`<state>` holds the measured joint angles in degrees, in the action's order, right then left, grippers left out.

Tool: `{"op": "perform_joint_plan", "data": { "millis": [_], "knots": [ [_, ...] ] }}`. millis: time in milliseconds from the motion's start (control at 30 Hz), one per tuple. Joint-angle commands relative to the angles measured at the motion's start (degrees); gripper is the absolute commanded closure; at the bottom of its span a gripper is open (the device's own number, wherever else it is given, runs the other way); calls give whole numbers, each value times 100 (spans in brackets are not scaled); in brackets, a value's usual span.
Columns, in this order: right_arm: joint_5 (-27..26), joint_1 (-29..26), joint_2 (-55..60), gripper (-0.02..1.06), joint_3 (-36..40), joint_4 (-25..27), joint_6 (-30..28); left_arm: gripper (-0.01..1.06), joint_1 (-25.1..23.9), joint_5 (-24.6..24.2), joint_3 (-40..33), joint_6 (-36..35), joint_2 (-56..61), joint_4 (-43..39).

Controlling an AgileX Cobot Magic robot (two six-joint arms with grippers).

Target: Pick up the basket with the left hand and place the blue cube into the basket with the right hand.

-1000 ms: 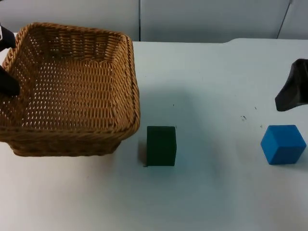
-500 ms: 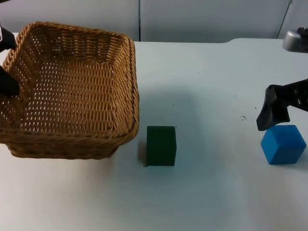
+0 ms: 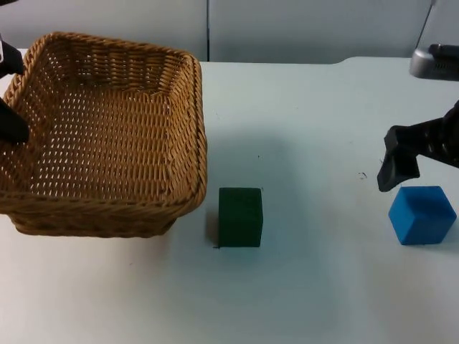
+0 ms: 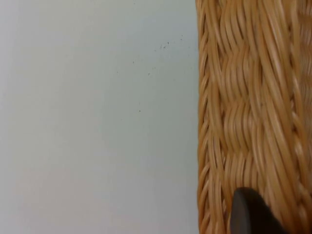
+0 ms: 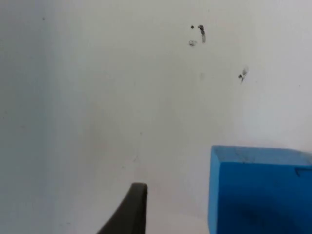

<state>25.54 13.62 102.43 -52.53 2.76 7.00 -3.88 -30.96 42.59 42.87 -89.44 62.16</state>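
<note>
The wicker basket (image 3: 107, 129) is on the left of the table in the top view, slightly tilted, and my left gripper (image 3: 8, 89) is shut on its left rim. In the left wrist view a black fingertip (image 4: 248, 214) lies against the woven rim (image 4: 253, 97). The blue cube (image 3: 422, 214) sits on the table at the far right. My right gripper (image 3: 403, 169) hangs open just behind and to the left of the cube, apart from it. The right wrist view has one fingertip (image 5: 130, 209) beside the blue cube (image 5: 261, 190), with a gap between them.
A dark green cube (image 3: 240, 216) stands on the table just right of the basket's front corner. The white table top (image 3: 315, 115) ends at the grey partition wall behind. Small dark specks (image 5: 197, 34) mark the table near the blue cube.
My right gripper has come down and leftward, closing in on the blue cube from behind. The basket has barely shifted in the left gripper's hold.
</note>
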Motion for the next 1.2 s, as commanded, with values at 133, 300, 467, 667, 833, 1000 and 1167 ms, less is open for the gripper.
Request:
{"op": "perform_joint_plan", "data": {
  "millis": [133, 300, 467, 667, 833, 1000, 1167],
  "knots": [
    [-39, 39, 390, 9, -52, -128, 124, 105, 1, -40, -14, 5, 73, 90],
    [-95, 39, 649, 10, -76, -118, 163, 105, 1, -70, -14, 5, 73, 90],
    [-168, 39, 750, 23, -90, -118, 198, 105, 1, -68, -14, 5, 73, 102],
    [-241, 39, 750, 44, -94, -118, 271, 105, 1, -84, -14, 5, 73, 102],
    [-250, 39, 750, 67, -94, -118, 332, 105, 1, -84, -14, 5, 73, 102],
    [-250, 39, 750, 99, -94, -118, 332, 105, 1, -111, -14, 5, 73, 102],
    [-223, 39, 750, 105, -114, -118, 307, 105, 1, -134, -14, 5, 73, 112]
  ]
}}
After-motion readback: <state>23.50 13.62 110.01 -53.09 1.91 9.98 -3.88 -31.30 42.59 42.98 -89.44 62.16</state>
